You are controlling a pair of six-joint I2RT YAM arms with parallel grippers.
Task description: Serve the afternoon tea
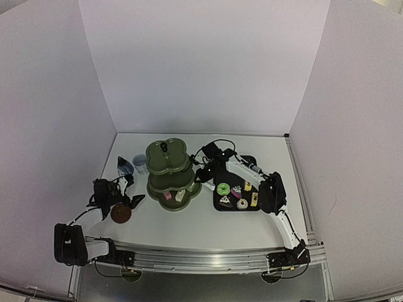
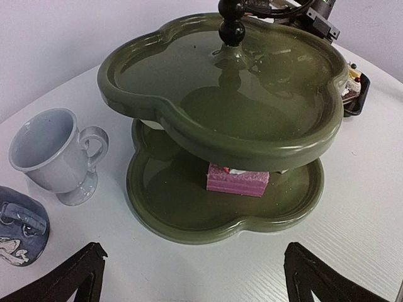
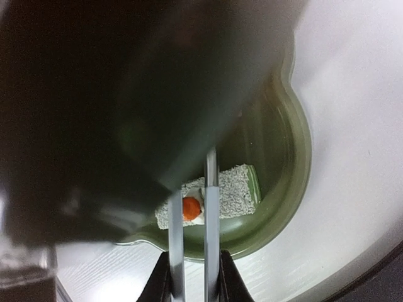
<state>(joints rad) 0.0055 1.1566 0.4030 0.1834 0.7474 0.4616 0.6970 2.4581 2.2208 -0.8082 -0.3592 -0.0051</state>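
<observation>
The dark green three-tier stand (image 1: 169,171) stands mid-table. On its bottom tier lie a pink pastry (image 2: 238,179) and a pale one (image 1: 180,195). My right gripper (image 3: 189,278) is shut on the metal tongs (image 3: 211,207). Their two arms straddle the orange top of a white and green pastry (image 3: 236,192) that lies on a lower tier (image 3: 286,182); an upper tier hides the tong tips. My left gripper (image 2: 195,286) is open and empty, just left of the stand (image 2: 220,94). The white cup (image 2: 53,154) and the blue jug (image 2: 19,226) stand left of the stand.
A black tray (image 1: 252,160) right of the stand holds several pastries, among them a green ring (image 1: 223,188), a white ring (image 1: 242,203) and a yellow piece (image 1: 254,199). My right arm (image 1: 272,192) crosses the tray's right side. White walls enclose the table.
</observation>
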